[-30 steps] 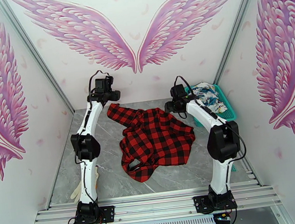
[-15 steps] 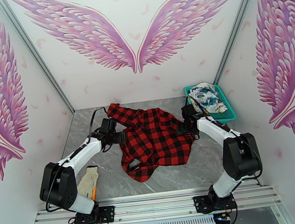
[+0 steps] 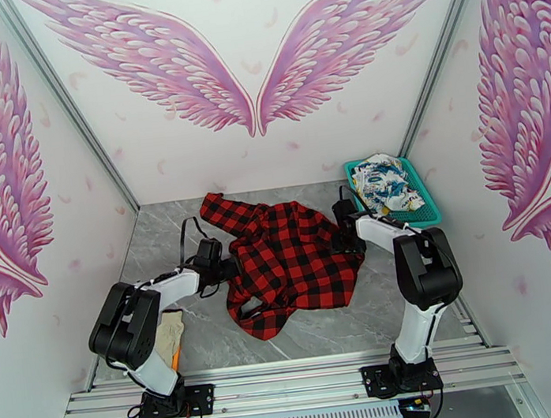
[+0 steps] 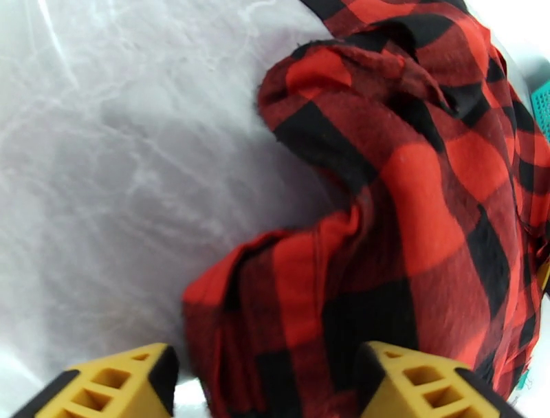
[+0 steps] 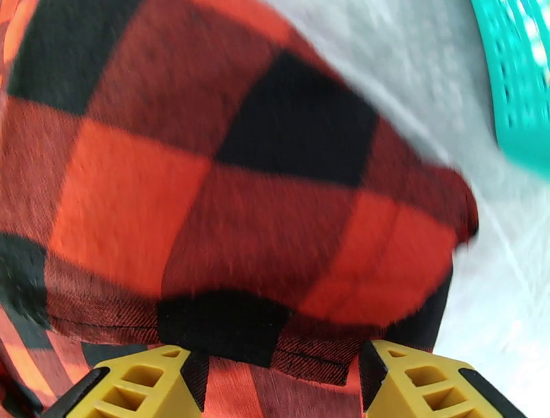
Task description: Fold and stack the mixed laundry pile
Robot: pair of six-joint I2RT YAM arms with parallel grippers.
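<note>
The red-and-black check shirt (image 3: 293, 255) lies crumpled in the middle of the grey table. My left gripper (image 3: 227, 271) is low at its left edge. In the left wrist view a bunched fold of the shirt (image 4: 385, 227) sits between the spread yellow fingertips (image 4: 117, 381) of that gripper (image 4: 268, 385), which is open. My right gripper (image 3: 352, 241) is down at the shirt's right edge. It (image 5: 282, 388) is also open, with the shirt's hem (image 5: 227, 323) between its fingers. The white printed garment (image 3: 384, 181) lies in the teal basket (image 3: 429, 216).
The teal basket stands at the back right corner, its rim (image 5: 515, 103) close to my right gripper. A beige glove-like cloth (image 3: 167, 337) lies near the left arm's base. Bare grey table (image 4: 103, 172) stretches left of the shirt.
Both arms have dropped from high at the back down to the table. The left gripper reached the shirt's left edge, the right gripper its right edge. The shirt has not moved.
</note>
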